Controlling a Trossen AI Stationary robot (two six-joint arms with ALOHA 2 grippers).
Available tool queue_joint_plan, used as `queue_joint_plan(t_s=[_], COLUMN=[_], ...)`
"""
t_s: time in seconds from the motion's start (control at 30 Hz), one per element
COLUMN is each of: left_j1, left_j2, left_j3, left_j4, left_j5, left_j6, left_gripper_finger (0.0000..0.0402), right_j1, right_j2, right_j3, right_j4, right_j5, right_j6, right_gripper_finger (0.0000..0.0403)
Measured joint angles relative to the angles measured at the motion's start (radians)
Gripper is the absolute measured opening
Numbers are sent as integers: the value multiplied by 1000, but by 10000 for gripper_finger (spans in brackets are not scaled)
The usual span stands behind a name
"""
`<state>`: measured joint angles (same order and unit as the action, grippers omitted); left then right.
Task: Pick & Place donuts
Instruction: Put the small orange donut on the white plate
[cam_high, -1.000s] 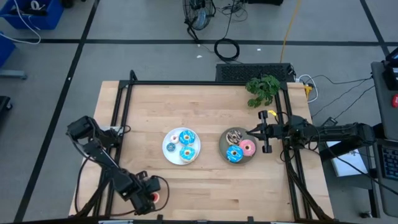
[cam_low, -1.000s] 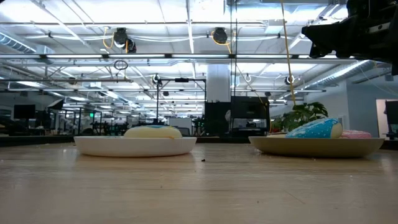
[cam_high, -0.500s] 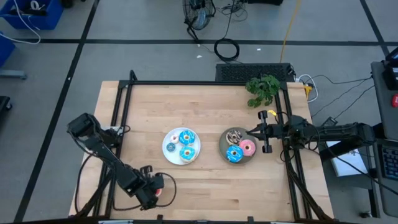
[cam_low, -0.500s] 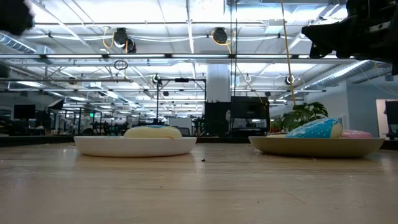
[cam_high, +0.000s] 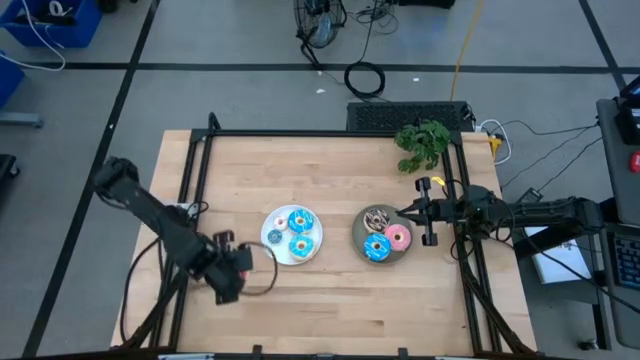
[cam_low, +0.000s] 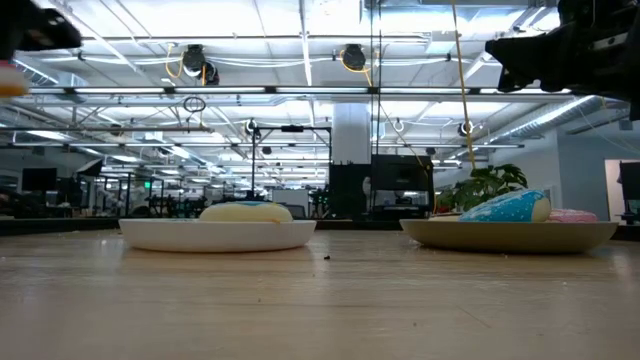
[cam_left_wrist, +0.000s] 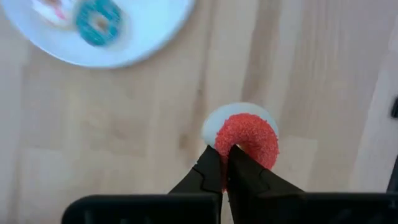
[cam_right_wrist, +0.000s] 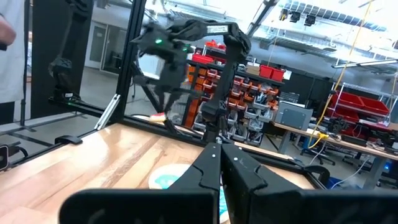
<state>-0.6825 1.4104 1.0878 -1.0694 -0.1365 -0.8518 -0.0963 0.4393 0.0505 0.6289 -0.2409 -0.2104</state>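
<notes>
My left gripper (cam_high: 240, 265) hovers over the table just off the near-left of the white plate (cam_high: 268, 246), shut on a red-iced donut (cam_left_wrist: 252, 134) with a white underside. The white plate holds three blue donuts (cam_high: 300, 221) and a small white one (cam_high: 276, 237). The grey plate (cam_high: 358, 234) carries a brown sprinkled donut (cam_high: 377, 218), a blue one (cam_high: 375, 249) and a pink one (cam_high: 398, 237). My right gripper (cam_high: 400, 213) is shut and hangs above the grey plate's far-right rim. In the low view both grippers show only at the top corners. My left gripper pinches the red donut by the part of its ring (cam_left_wrist: 229, 144) nearest the fingers, between its two fingertips (cam_left_wrist: 211, 168). The fingers come from above, pointing down. The donut is lifted clear of the table, its iced face turned up toward the wrist camera.
A green leafy sprig (cam_high: 423, 143) lies at the table's far right corner. A black frame rail (cam_high: 200, 160) runs along the table's left, far and right sides. Bare wood stretches across the near part of the table (cam_high: 350, 310).
My left gripper has travelled from the table's near edge toward the white plate, moving toward the far edge and rising, with the red donut carried along in its shut fingers. In the low view it has come into the top left corner. The right arm has kept still.
</notes>
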Motion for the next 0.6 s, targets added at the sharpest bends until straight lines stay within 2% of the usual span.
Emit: queue_joint_plan(t_s=[0.17,0.3,0.43,0.6], left_j1=[98,209,340,451], left_j2=[-101,-126,-94,16], left_j3=[0,0,0,0], left_j4=[-42,-59,7,80], left_j5=[-40,-73,-40,0], left_j6=[112,215,343,517], left_gripper_finger=[14,7,10,7], right_j1=[0,0,0,0], right_j2=[0,0,0,0], right_j3=[0,0,0,0], right_j4=[4,12,18,18], right_j5=[0,1,3,5], right_j6=[-1,-7,-8,-3], right_gripper_finger=[0,0,0,0])
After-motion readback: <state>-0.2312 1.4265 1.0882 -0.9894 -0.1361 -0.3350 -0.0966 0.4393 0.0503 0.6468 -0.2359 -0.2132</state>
